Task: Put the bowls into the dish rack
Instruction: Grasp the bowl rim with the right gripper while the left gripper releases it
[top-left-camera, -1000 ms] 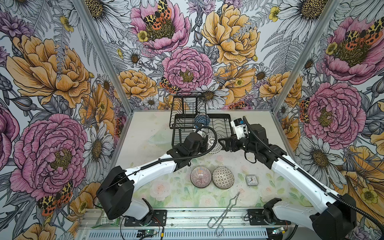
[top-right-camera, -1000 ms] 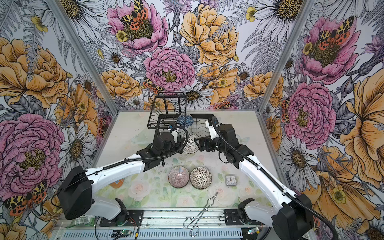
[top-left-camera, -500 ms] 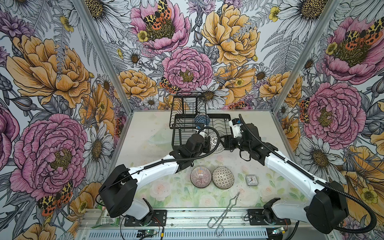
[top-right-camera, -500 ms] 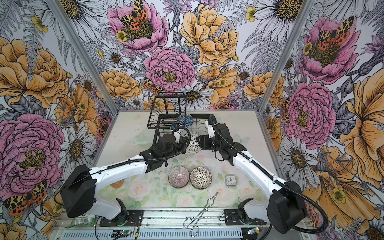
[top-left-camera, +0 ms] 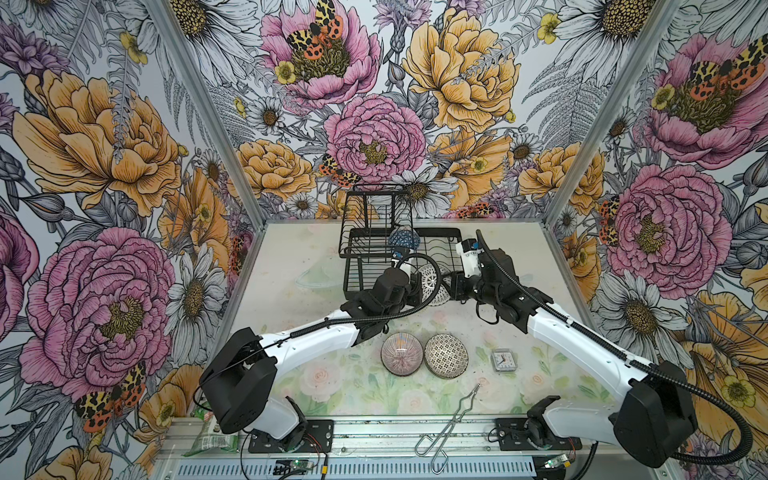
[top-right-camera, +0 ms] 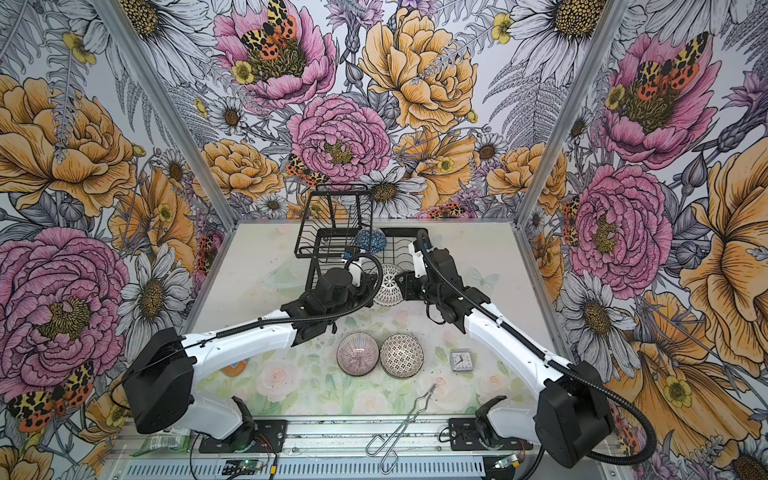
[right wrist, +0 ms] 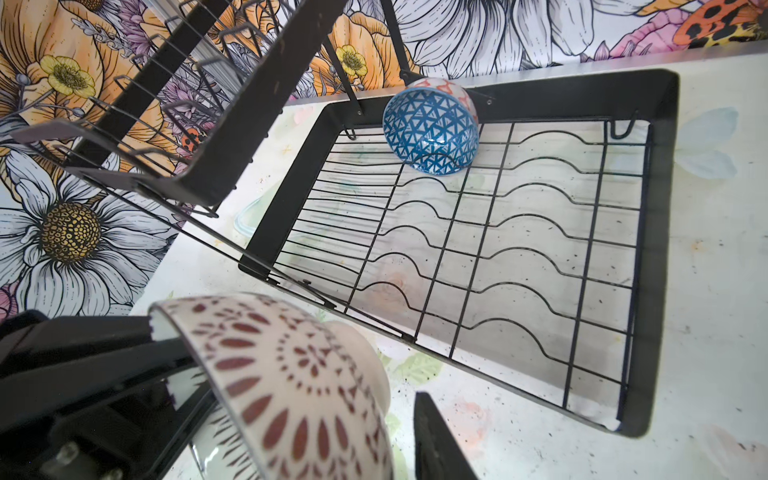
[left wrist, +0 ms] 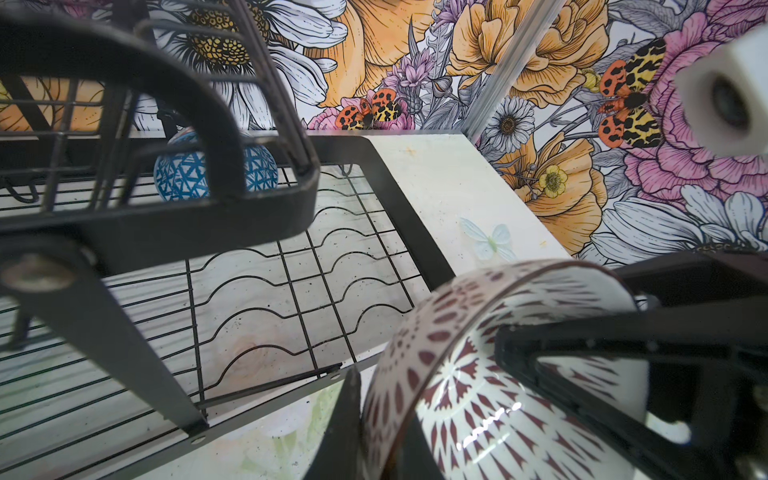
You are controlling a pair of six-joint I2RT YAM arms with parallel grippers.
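The dish rack (right wrist: 660, 249) is the biggest hazard I see: its raised shelf hangs close over my left arm, and a careless lift there could catch the frame and shift the whole rack. The left gripper (top-left-camera: 417, 286) is pinched tight on the rim of the white bowl with dark red dots (right wrist: 291, 365), holding it tilted in the air just at the rack's near rail. The right gripper (top-left-camera: 449, 287) has its jaws either side of that same bowl, but I cannot tell whether they press on it. If I let go on the left before the right has a firm bite, I judge the glazed wall could slip and drop onto the rail. If both pull, it may twist free. The blue triangle bowl (right wrist: 430, 133) leans on edge at the tray's back and a knock could roll it. The pink-striped bowl (top-left-camera: 402, 354) and mosaic bowl (top-left-camera: 446, 356) wait on the table.
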